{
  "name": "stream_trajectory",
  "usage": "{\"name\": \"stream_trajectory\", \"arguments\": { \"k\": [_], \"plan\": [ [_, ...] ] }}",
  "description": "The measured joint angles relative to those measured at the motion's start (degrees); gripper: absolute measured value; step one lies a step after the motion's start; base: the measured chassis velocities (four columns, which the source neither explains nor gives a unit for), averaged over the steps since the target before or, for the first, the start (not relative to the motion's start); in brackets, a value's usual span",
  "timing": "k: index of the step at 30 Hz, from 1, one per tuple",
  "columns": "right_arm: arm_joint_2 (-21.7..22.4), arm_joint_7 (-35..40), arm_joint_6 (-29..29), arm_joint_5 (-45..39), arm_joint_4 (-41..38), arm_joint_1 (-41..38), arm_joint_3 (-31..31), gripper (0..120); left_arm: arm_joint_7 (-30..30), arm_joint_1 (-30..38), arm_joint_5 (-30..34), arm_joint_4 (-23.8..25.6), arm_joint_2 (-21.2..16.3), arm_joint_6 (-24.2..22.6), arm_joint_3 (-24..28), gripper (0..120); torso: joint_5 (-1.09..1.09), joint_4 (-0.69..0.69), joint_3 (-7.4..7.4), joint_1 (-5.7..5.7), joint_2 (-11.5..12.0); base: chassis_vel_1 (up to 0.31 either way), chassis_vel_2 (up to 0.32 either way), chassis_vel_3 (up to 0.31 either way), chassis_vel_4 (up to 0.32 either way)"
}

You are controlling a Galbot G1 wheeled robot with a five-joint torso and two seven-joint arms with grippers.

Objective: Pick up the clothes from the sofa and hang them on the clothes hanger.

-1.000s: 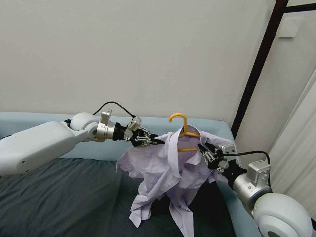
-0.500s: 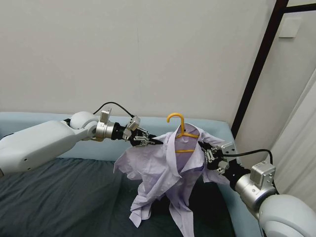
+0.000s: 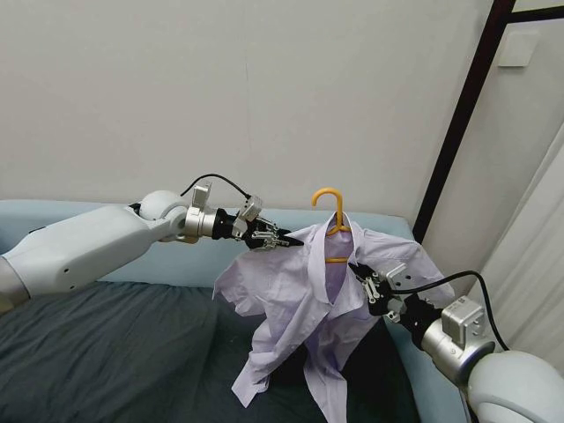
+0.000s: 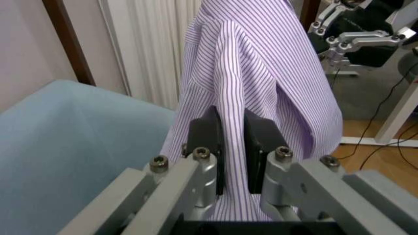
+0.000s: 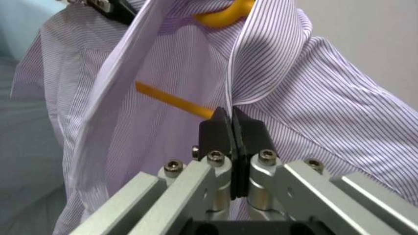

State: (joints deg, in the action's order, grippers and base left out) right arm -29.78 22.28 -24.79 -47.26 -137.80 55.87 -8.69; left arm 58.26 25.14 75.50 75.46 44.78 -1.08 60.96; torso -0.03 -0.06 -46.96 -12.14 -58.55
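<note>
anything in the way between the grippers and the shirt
Nothing visible: the left gripper is shut on the shirt at a shoulder, the right gripper on its front edge, and it drapes over the yellow hanger.

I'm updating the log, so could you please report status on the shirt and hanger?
Left gripper shut on shirt shoulder. Right gripper shut on shirt front, below hanger hook. Shirt draped on hanger, over sofa. Nothing in the way.
</note>
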Motion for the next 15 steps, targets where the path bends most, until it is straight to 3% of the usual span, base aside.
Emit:
{"name": "stream_trajectory", "arguments": {
  "k": [15],
  "plan": [
    [0.4,0.6,-0.6,0.6,-0.8,1.1,0.4,0,-2.6,-1.3,-0.1,0.6,0.7,0.6,-1.4,8,0.00,-0.01,0.00,0.00,0.0,0.000,0.000,0.000,0.000]
  ]
}}
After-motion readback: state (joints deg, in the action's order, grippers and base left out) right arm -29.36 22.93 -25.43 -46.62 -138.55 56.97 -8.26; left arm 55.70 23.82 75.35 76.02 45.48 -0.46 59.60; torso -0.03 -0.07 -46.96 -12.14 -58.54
